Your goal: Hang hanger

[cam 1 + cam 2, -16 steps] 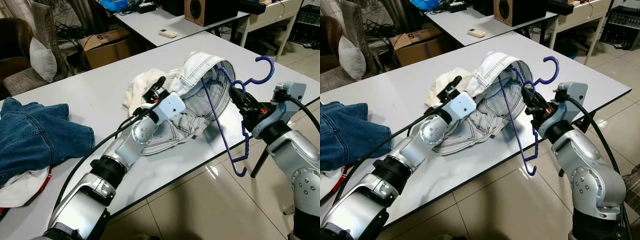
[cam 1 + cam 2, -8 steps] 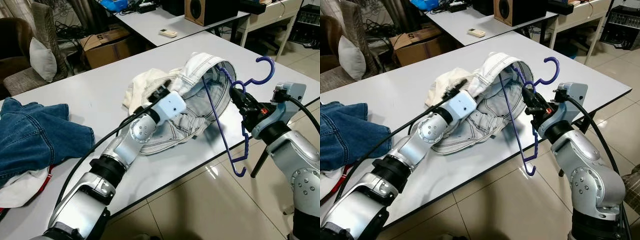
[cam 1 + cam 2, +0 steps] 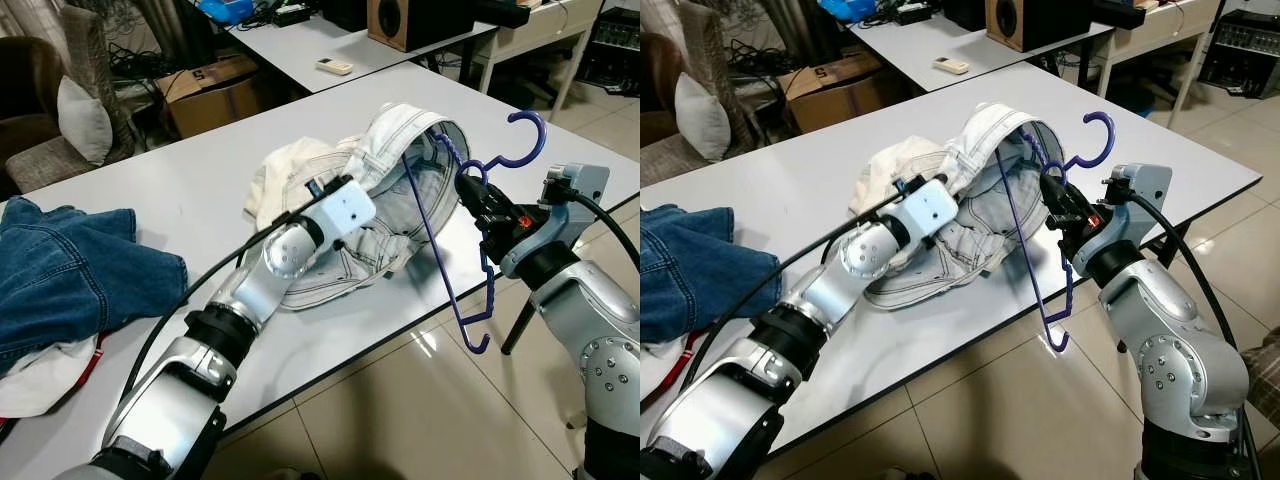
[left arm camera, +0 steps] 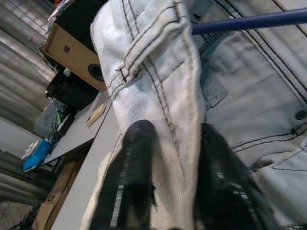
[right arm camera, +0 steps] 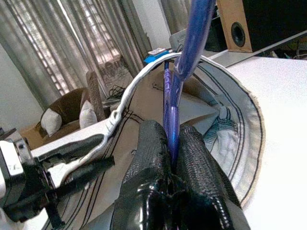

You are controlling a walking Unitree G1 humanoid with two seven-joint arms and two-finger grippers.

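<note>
White desk (image 3: 190, 190) carries a pale denim garment (image 3: 415, 195), waistband propped open toward the right end effector. Cream cloth (image 3: 285, 170) lies bunched just behind it, touching.

Right end effector (image 3: 468, 188) is clenched on the blue hanger (image 3: 445, 250), grip near the neck below the hook. Right wrist view: both black fingers (image 5: 192, 158) pinch the blue rod between them. The hook (image 3: 528, 140) rises above the right end effector, over the desk's right part. 1 hanger arm runs up into the garment's waist opening; the other arm hangs down past the desk's front edge, its curled tip (image 3: 478, 342) over the tiled floor (image 3: 400, 420).

Left end effector (image 4: 168, 177) is at the garment's waistband on the desk. Left wrist view: its 2 black fingers (image 4: 132, 177) straddle a stitched fold of pale denim, 1 finger each side, touching the cloth, but it is not yet grasping the waistband. The blue rod crosses the denim beyond the fingers. In the head views the left arm's white wrist housing (image 3: 340, 210) lies over the garment, beside the cream cloth.

Blue jeans (image 3: 80, 275) are heaped at the desk's left end, well apart from the pale garment, with a white cloth (image 3: 40, 375) beside them at the front edge.

Behind: a 2nd desk with a remote (image 3: 335, 66) and a wooden speaker (image 3: 400, 20), a cardboard box (image 3: 215, 90), and an armchair with a cushion (image 3: 82, 115).
</note>
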